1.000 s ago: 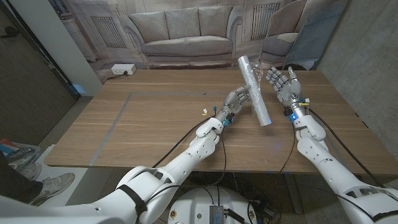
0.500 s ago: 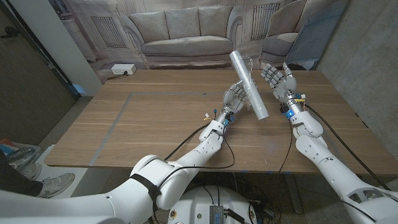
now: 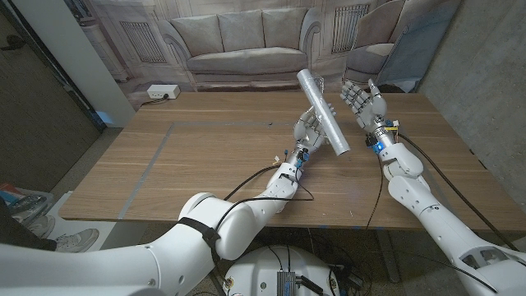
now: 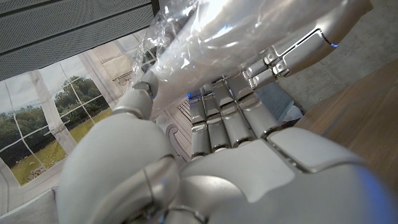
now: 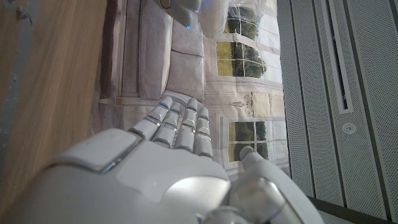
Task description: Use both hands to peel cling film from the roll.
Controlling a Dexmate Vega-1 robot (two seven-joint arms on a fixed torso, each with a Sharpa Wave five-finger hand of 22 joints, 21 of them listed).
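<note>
The cling film roll (image 3: 323, 112) is a long shiny tube held tilted in the air over the far middle of the table. My left hand (image 3: 309, 130) grips it near its middle from below. In the left wrist view the roll (image 4: 217, 37) lies across my left hand (image 4: 205, 155), with wrinkled film around the fingers. My right hand (image 3: 362, 102) is raised just right of the roll with its fingers spread, holding nothing, a small gap apart from it. The right wrist view shows the palm of my right hand (image 5: 174, 168) with straight fingers.
The wooden table (image 3: 205, 164) stretches wide to the left of both arms. A white power strip (image 3: 162, 92) lies at the far left edge. Thin cables run along both forearms. A backdrop printed with a sofa stands behind the table.
My left hand has carried the roll down and to the left, tilting it steeper. My right hand has followed leftward and stayed spread beside it.
</note>
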